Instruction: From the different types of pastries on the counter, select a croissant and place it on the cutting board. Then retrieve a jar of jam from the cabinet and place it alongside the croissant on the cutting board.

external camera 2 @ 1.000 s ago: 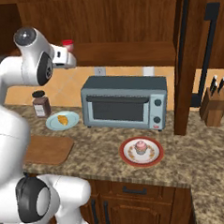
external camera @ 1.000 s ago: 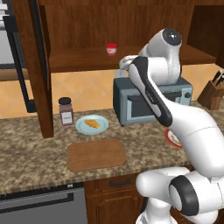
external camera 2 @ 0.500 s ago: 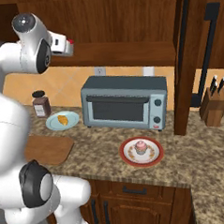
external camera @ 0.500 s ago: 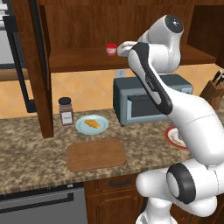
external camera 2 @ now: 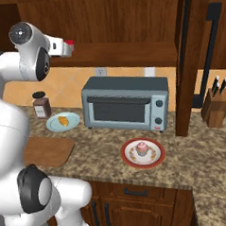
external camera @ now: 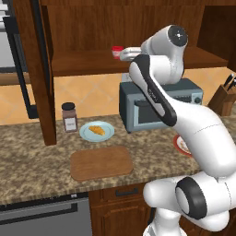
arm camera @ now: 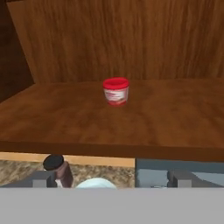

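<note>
The jar of jam (arm camera: pixel 116 91), small and red with a whitish band, stands upright on the cabinet (external camera: pixel 87 64) shelf, also seen as jar of jam (external camera: pixel 116 50) and jar of jam (external camera 2: pixel 69 42). My gripper (arm camera: pixel 111 179) is open and empty, level with the shelf's front edge and short of the jar; it points at it as gripper (external camera: pixel 124 55) and gripper (external camera 2: pixel 65 48). The croissant (external camera: pixel 96 130) lies on a light blue plate (external camera: pixel 106 135) on the counter (external camera: pixel 27 152), also croissant (external camera 2: pixel 63 121). The cutting board (external camera: pixel 101 162) lies bare in front of that plate, also cutting board (external camera 2: pixel 46 150).
A brown dark-lidded jar (external camera: pixel 69 117) stands left of the croissant's plate. A grey toaster oven (external camera 2: pixel 126 104) sits under the shelf. The pink cupcake (external camera 2: pixel 142 148) rests on a red-rimmed plate (external camera 2: pixel 158 155). A knife block (external camera 2: pixel 218 107) stands far right. A cabinet post (external camera: pixel 41 73) rises at left.
The arm has lifted, and the hand has swung up and left from over the toaster oven to shelf height, close beside the jar of jam. Nothing else moved.
</note>
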You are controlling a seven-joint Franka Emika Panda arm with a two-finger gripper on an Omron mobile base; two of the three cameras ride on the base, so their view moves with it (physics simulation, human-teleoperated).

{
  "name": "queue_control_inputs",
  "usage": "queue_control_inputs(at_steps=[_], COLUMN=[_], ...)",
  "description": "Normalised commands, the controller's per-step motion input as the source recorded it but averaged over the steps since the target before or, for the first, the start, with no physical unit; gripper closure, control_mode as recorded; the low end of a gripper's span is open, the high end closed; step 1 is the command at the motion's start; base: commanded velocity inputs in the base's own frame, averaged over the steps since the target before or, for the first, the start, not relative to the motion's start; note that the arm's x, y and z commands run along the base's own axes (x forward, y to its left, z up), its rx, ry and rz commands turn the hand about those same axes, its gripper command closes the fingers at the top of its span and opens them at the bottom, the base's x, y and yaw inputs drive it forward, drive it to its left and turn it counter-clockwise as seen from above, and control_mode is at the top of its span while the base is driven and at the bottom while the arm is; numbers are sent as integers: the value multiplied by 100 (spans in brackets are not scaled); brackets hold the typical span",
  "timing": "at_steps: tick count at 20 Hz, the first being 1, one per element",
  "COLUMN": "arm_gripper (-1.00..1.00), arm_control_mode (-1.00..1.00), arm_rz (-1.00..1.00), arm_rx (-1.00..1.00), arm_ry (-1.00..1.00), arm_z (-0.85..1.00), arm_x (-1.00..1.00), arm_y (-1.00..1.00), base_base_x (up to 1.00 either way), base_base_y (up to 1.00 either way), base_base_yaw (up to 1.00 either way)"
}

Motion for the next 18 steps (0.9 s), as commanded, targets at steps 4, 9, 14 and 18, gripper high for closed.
queue_control_inputs(at_steps=[4,9,14,18], arm_gripper=[-100,-100,-100,-100], arm_control_mode=[-100,-100,-100,-100], arm_rz=[3,3,0,-1], arm_rx=[-7,-8,-1,-5], arm_ry=[-3,-3,0,0], arm_z=[5,12,0,0], arm_x=[25,26,26,79], arm_y=[0,0,0,0], base_base_x=[0,0,0,0], base_base_y=[0,0,0,0], base_base_yaw=[0,0,0,0])
